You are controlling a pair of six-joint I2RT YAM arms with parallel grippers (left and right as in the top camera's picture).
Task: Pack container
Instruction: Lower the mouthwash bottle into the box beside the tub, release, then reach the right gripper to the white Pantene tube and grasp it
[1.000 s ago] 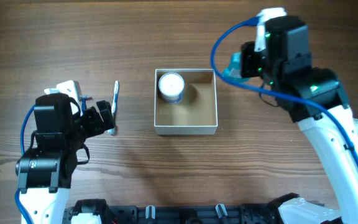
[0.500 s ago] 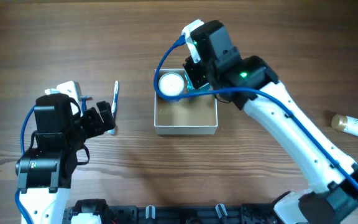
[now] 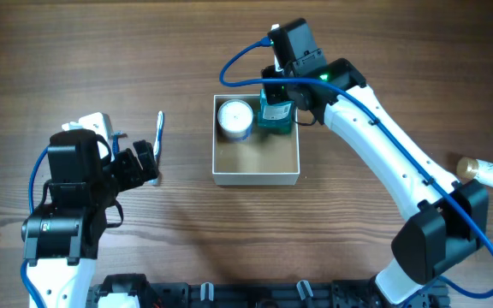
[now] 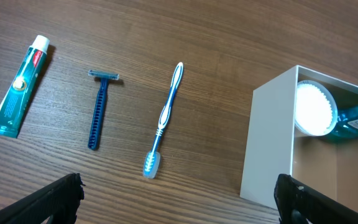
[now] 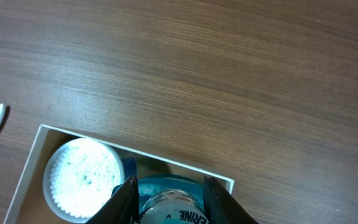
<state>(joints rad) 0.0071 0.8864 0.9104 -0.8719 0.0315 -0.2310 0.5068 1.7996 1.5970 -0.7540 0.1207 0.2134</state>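
Overhead and wrist views during packing. The right hand [image 5: 169,202] was pinching a teal bottle [image 3: 274,114] by its top, one finger on each side of the cap. The bottle hung at a slant from the tilted hand, inside the far right corner of the box [image 3: 255,179]. It sat just beside the round white jar [image 3: 234,117] in the far left corner. Whether its base had met the box floor could not be told. Any release therefore appeared to turn on this slanting line from hand to corner, with little room toward the jar. The left hand [image 3: 148,164] was spread and empty, hovering over the table [image 3: 187,51] well left of the box. The toothbrush [image 4: 164,121], razor [image 4: 98,109] and toothpaste [image 4: 18,86] lay nearer to it than to the right hand.
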